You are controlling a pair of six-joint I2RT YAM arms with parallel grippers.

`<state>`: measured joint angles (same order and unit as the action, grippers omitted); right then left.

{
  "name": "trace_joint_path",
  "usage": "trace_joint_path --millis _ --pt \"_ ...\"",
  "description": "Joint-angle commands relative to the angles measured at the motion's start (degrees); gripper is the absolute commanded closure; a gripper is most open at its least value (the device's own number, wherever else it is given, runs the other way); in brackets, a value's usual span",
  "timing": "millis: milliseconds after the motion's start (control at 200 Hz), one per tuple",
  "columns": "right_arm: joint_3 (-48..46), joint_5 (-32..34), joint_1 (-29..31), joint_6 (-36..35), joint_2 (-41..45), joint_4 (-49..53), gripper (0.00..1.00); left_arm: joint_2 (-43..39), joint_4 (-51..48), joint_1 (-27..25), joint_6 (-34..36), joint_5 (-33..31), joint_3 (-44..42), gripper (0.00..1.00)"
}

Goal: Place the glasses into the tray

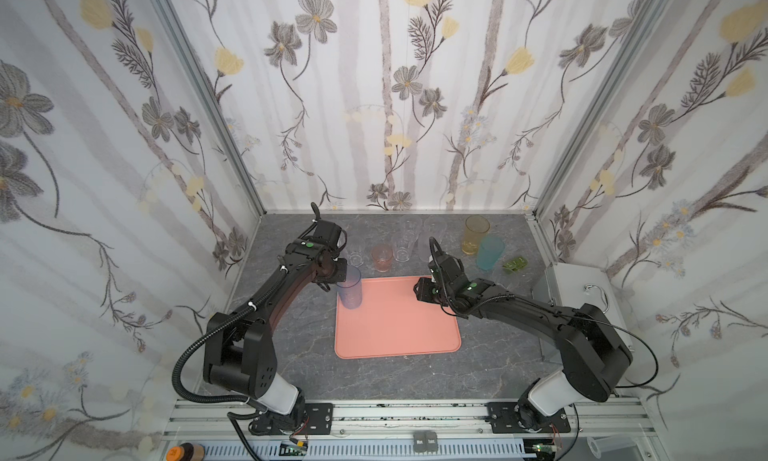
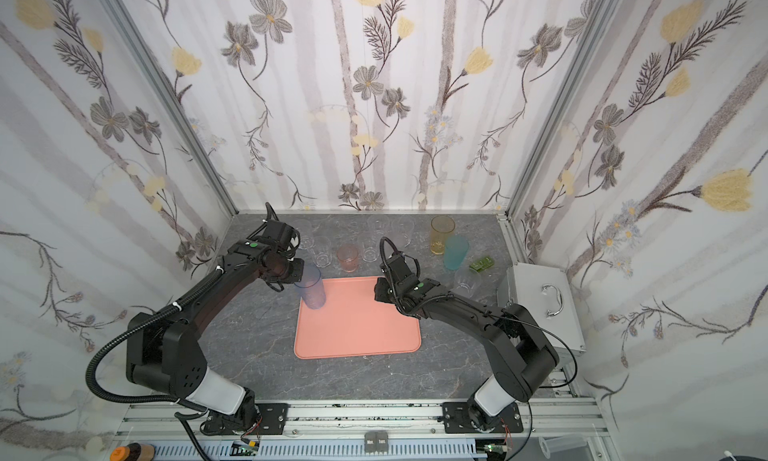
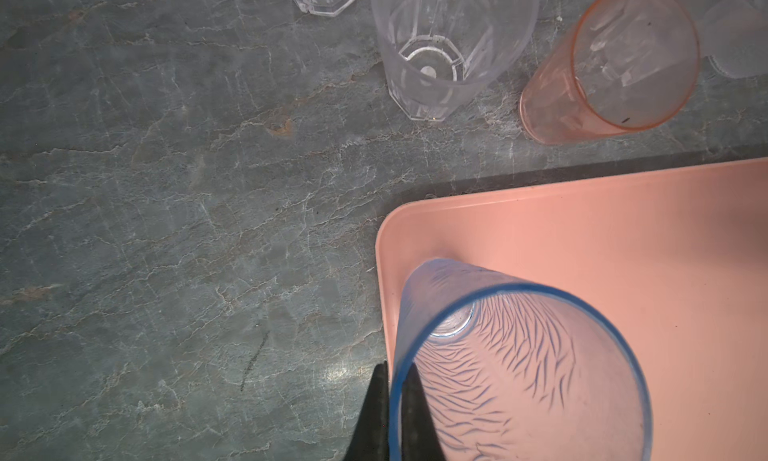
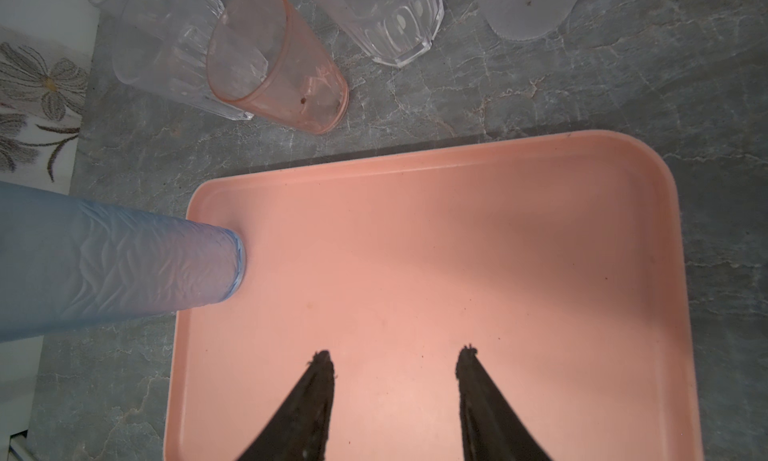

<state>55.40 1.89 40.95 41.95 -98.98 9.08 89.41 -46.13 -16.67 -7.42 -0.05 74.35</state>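
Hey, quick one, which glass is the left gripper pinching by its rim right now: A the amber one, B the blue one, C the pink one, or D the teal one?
B: the left gripper is shut on the rim of the blue glass, whose base is at a corner of the tray.

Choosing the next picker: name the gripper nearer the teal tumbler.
Right. The right gripper hangs open over the tray at its far right corner, near the teal tumbler; the left gripper pinches the blue tumbler by its rim across the tray.
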Motion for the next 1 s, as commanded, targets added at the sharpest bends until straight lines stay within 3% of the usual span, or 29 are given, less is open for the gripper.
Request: trace_joint_path --millis 0,560,994 --pt "-0.89 0.27 0.1 0.95 0.02 -2.44 0.51 1.15 0.6 0.09 1.61 -1.02 1.99 1.0" --pt "-1.78 0.04 0.25 0.85 -0.43 -3.21 0.51 3.14 1.3 0.33 2.29 -3.93 4.16 1.0" --pt "-3.2 -0.66 0.3 0.85 -1.87 -4.1 0.51 1.16 2.01 0.26 1.39 -3.04 3.96 0.82"
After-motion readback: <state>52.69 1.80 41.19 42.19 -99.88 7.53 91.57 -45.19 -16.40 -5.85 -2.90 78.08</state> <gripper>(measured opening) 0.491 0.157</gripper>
